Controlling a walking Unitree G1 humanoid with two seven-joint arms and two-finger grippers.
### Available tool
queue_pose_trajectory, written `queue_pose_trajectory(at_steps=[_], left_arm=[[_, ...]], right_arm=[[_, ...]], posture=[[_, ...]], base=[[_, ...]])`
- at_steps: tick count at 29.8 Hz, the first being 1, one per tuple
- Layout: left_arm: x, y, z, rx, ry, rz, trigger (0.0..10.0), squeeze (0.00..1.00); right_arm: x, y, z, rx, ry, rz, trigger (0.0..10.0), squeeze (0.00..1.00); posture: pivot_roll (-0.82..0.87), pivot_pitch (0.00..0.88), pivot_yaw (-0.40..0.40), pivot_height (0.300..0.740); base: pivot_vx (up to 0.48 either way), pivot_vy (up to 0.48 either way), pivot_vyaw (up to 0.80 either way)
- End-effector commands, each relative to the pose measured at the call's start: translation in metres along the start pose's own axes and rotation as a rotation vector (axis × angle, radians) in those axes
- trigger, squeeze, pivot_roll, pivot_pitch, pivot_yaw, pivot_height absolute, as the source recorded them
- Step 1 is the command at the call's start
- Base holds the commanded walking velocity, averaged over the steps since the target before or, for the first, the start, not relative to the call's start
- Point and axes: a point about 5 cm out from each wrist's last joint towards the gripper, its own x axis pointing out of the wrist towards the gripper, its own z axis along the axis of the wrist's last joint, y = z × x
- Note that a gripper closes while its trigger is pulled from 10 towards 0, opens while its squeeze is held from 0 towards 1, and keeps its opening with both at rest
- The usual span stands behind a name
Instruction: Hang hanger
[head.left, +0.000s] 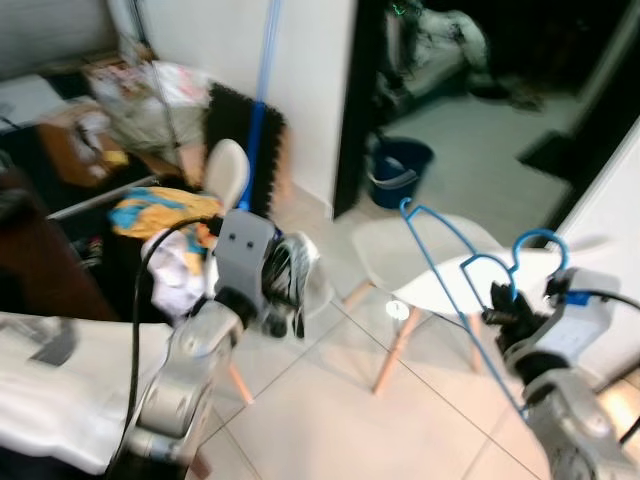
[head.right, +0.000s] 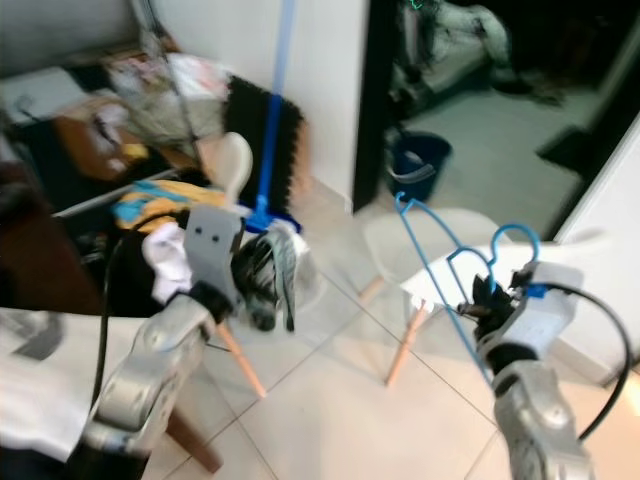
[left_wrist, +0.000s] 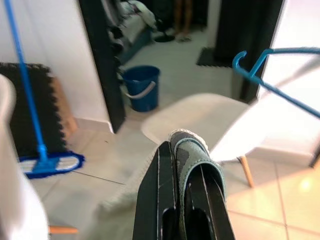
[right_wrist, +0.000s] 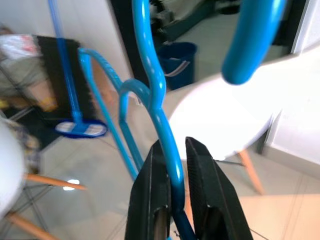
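While the head camera blurs a little, the big picture is a pale tiled floor (head.left: 330, 400) running out to a dark doorway (head.left: 350, 100) in a white wall. Next in size, a white chair (head.left: 430, 265) on wooden legs stands between the two arms, with another white chair (head.left: 225, 175) off to the robot's left, beside a heap of clothes (head.left: 165, 215) in yellow and white. A blue mop (head.right: 268, 150) leans against the wall there, its head down on the tiles, and a blue bucket (head.left: 398, 170) sits just at the doorway.

Down to the action now: the blue hanger (head.left: 470, 285) is up in the air on the robot's right, over the edge of the near chair, its hook curling upward above the wrist. The right gripper (right_wrist: 172, 150) is clamped on it, both black fingers pinching the blue wire just below the neck of the hook.

Over on the left, the left gripper (left_wrist: 185, 165) is raised at chest height, and it's grasping a grey cloth (left_wrist: 192, 150) with a pale knitted edge, fingers closed around the fabric, which droops from them.
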Motion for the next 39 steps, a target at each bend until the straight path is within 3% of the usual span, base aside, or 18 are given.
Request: queue_pose_trajectory(at_steps=[1, 7, 13, 17, 20, 21, 25, 31, 39], left_arm=[[-0.022, 0.0, -0.009, 0.046, 0.057, 0.022, 10.0, 0.0], [-0.043, -0.01, -0.021, 0.041, 0.112, 0.024, 10.0, 0.0], [-0.05, -0.012, -0.032, -0.012, 0.169, 0.029, 10.0, 0.0], [-0.05, 0.004, -0.045, -0.051, 0.192, 0.013, 10.0, 0.0], [-0.05, 0.01, -0.045, 0.037, 0.182, 0.023, 10.0, 0.0], [-0.05, 0.009, -0.044, 0.118, 0.169, 0.023, 10.0, 0.0], [-0.048, 0.007, -0.042, 0.201, 0.148, 0.034, 10.0, 0.0], [-0.045, 0.007, -0.04, 0.165, 0.133, 0.018, 10.0, 0.0], [-0.045, 0.006, -0.041, 0.155, 0.121, -0.015, 10.0, 0.0]], right_arm=[[-0.012, 0.016, 0.001, -0.072, -0.014, 0.04, 10.0, 0.0], [-0.028, 0.014, -0.01, -0.125, 0.041, 0.033, 10.0, 0.0], [-0.04, 0.006, -0.019, -0.124, 0.09, 0.001, 10.0, 0.0], [-0.042, -0.003, -0.029, -0.089, 0.113, -0.019, 10.0, 0.0], [-0.039, -0.005, -0.033, -0.05, 0.118, -0.009, 10.0, 0.0], [-0.039, -0.007, -0.034, -0.013, 0.122, -0.003, 10.0, 0.0], [-0.041, -0.008, -0.036, 0.088, 0.13, 0.011, 10.0, 0.0], [-0.035, 0.005, -0.036, 0.179, 0.13, 0.079, 10.0, 0.0], [-0.031, 0.012, -0.038, 0.228, 0.131, 0.126, 10.0, 0.0]], posture=[[-0.04, 0.081, -0.027, 0.74], [-0.04, 0.079, -0.039, 0.74], [-0.06, 0.069, -0.045, 0.74], [-0.06, 0.036, -0.038, 0.74], [-0.06, 0.03, -0.033, 0.74], [-0.06, 0.028, -0.029, 0.74], [-0.05, 0.038, -0.033, 0.74], [-0.02, 0.043, -0.029, 0.74], [-0.02, 0.045, -0.024, 0.74]], base=[[0.0, 0.0, -0.79], [0.0, 0.0, -0.79], [0.0, 0.0, -0.79], [0.0, 0.0, -0.79], [0.0, 0.0, -0.79], [0.0, 0.0, -0.79], [0.0, 0.0, -0.79], [0.0, 0.0, -0.79], [0.0, 0.0, -0.8]])
